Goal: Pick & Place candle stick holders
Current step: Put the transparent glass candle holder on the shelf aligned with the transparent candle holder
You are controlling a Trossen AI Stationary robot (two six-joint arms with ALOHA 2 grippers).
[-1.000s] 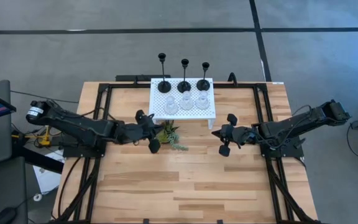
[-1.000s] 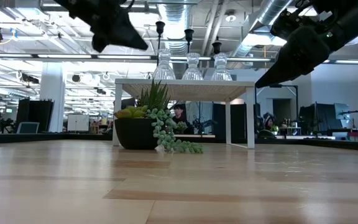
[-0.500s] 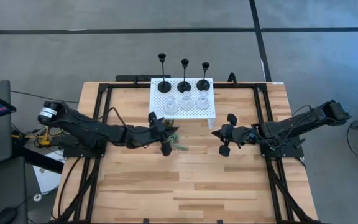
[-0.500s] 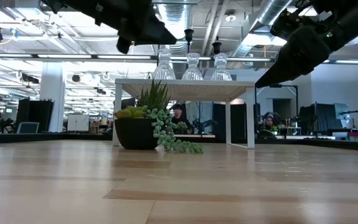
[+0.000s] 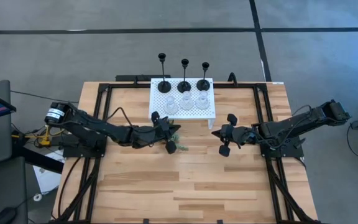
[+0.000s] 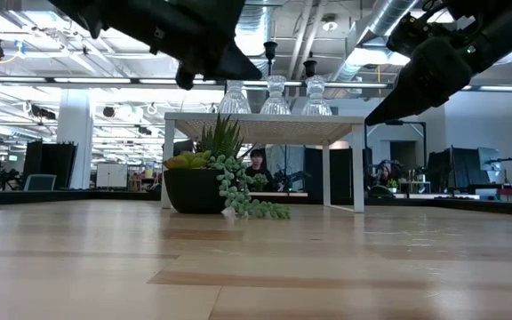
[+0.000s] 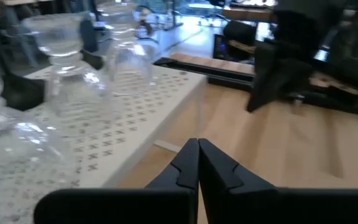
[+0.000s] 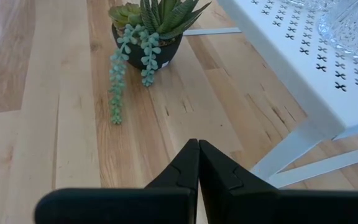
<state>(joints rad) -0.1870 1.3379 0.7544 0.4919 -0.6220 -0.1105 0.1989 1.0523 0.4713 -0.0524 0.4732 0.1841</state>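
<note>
Overhead view: a white perforated stand sits at upper centre of the wooden table. Three black candle stick holders line its far edge, and three clear glass holders stand in a row just in front of them. All six are upright and none is held.

The left gripper sits left of centre, over the small green potted plant, just in front of the stand's left front corner. This view does not resolve its fingers. The left wrist view does: the two dark fingers are pressed together with nothing between them, the stand's perforated top and blurred glass holders lie close ahead, and the other arm shows as a dark shape at upper right.

The right gripper hangs right of centre, off the stand's right front corner. Its wrist view shows the fingers closed on nothing, the plant at upper centre with a trailing strand on the wood, and the stand's leg at right.

The low view alone gives height: both grippers, the left and the right, hang clear above the table, and the plant stands before the stand, whose top carries the glass holders. The background room is most visible here.
</note>
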